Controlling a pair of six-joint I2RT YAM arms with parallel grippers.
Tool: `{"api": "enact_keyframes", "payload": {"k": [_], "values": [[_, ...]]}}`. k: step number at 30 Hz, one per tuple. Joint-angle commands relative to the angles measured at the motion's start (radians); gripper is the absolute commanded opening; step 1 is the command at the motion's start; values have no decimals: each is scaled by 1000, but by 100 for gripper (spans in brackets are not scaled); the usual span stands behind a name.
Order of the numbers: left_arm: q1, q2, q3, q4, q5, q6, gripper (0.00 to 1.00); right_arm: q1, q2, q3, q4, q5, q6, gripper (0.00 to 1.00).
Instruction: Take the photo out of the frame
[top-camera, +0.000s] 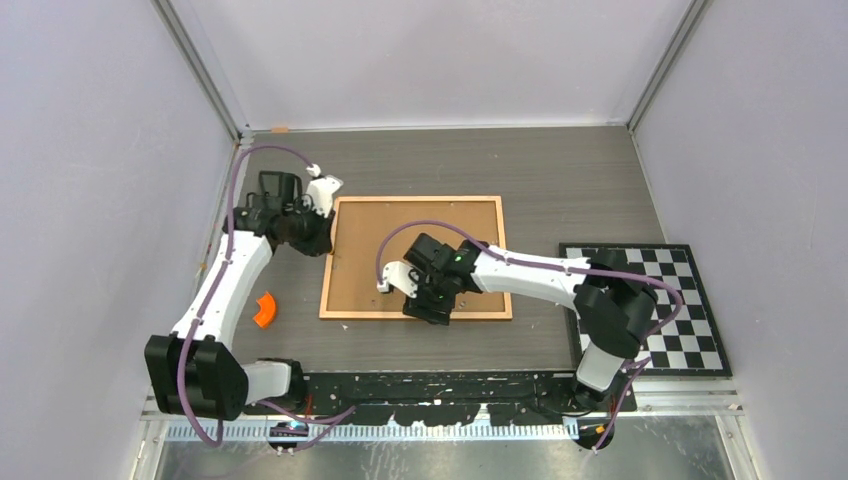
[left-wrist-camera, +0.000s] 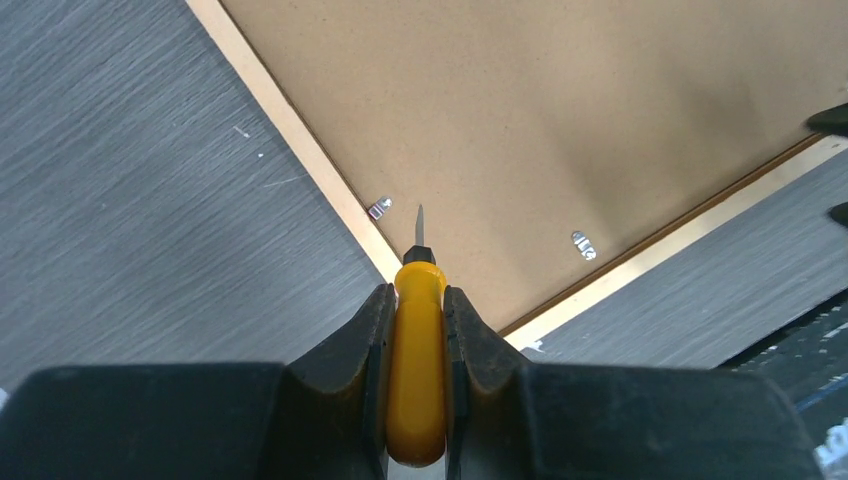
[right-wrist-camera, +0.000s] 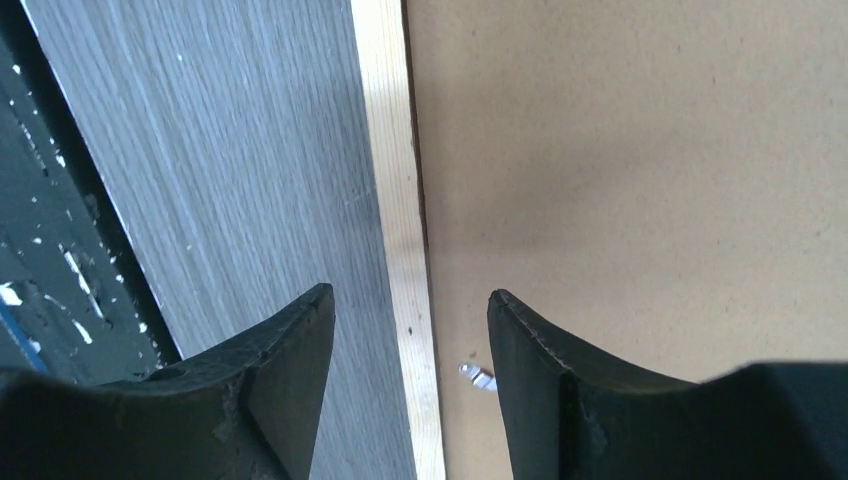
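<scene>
The frame (top-camera: 415, 202) lies face down in the middle of the table, its plain brown board back (top-camera: 400, 250) up; the photo is hidden. My left gripper (left-wrist-camera: 417, 300) is at the frame's left edge, shut on a yellow-handled screwdriver (left-wrist-camera: 417, 360). Its thin tip points at the board beside a small metal tab (left-wrist-camera: 379, 209); a second tab (left-wrist-camera: 584, 245) sits near the corner. My right gripper (right-wrist-camera: 410, 320) is open and empty over the frame's near border (right-wrist-camera: 400, 200), its jaws straddling the wood strip, a metal tab (right-wrist-camera: 478, 376) just inside it.
A black-and-white checkered mat (top-camera: 650, 300) lies at the right of the table. A small orange curved piece (top-camera: 264, 310) lies on the table left of the frame. Grey walls close in the left, back and right sides.
</scene>
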Motion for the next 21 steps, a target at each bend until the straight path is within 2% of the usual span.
{"api": "enact_keyframes", "payload": {"k": [1,13,21], "values": [[-70,21,-26,78,-146,68,0,-23,-79,-55,19,-44,13,62],[-124,69,-84,184,-242,76,0,-24,7,-59,33,-93,56,55],[-128,101,-106,234,-261,78,0,-22,48,-52,29,-81,70,45]]}}
